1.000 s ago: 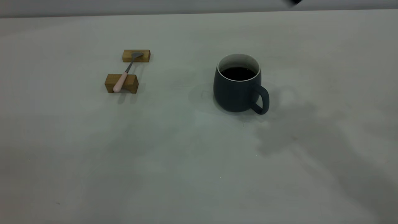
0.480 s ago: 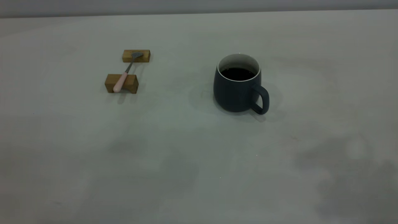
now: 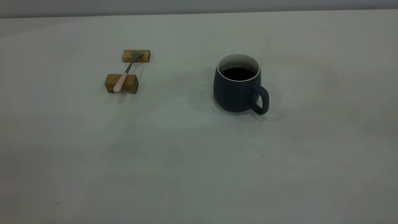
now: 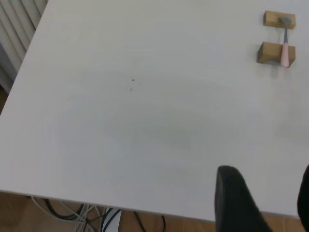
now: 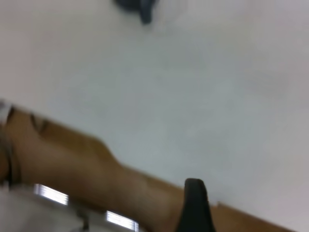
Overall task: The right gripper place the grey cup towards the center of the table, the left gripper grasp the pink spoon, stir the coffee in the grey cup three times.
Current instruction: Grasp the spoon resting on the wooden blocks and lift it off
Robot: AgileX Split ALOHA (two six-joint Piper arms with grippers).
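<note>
The grey cup stands upright near the middle of the table, handle toward the front right, with dark coffee inside. To its left the pink spoon lies across two wooden blocks, bowl on the far one. Neither gripper shows in the exterior view. In the left wrist view my left gripper hangs open and empty over the table's edge, far from the spoon. My right gripper shows one dark finger over the table's edge, far from the cup; nothing is held.
The far block and the near block carry the spoon. The table edge has cables below it. Brown floor lies beyond the edge in the right wrist view.
A broad shadow on the table's right front has slid off and faded. A dark tip at the top right edge a second ago is gone. Cup and spoon have not moved.
</note>
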